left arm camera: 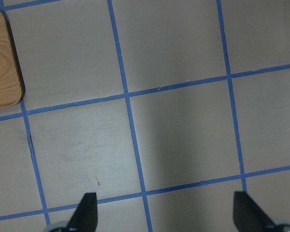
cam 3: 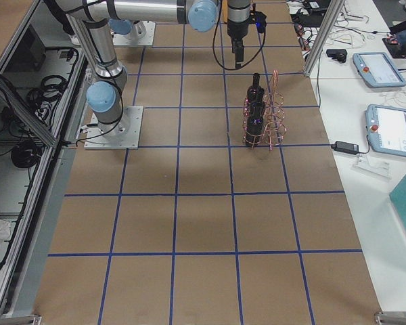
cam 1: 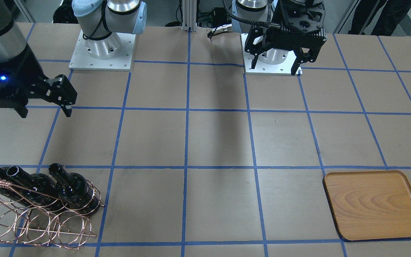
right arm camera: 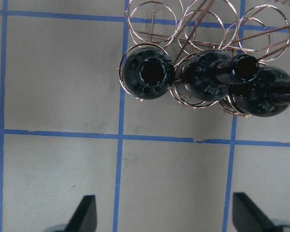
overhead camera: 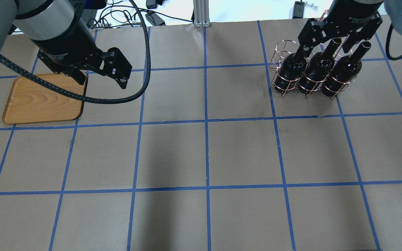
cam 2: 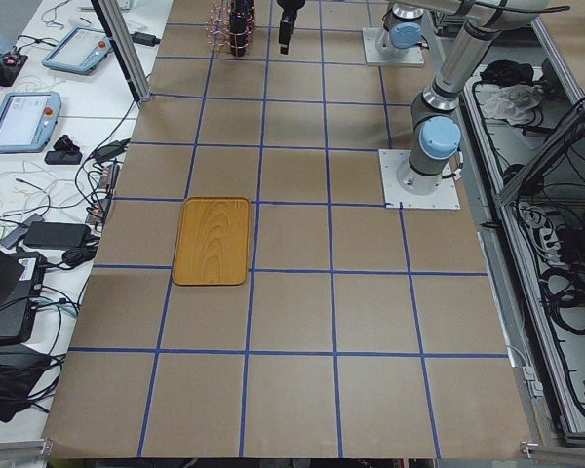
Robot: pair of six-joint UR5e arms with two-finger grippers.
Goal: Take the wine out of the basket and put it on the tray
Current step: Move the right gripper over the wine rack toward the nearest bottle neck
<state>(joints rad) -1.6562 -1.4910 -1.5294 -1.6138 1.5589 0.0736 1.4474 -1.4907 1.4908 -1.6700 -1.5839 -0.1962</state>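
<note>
At the left edge of the front view, the right gripper [cam 1: 45, 112] hangs high with jaws spread wide, near the wine [cam 1: 73, 189] but not yet over it. Three bottles stand in the basket [cam 1: 37, 225] at lower left. Best to centre over one neck, descend straight, close below the lip, then lift clear of the rings. The tray [cam 1: 373, 203] waits at lower right. The left gripper [cam 1: 274, 69] is likewise open.
</note>
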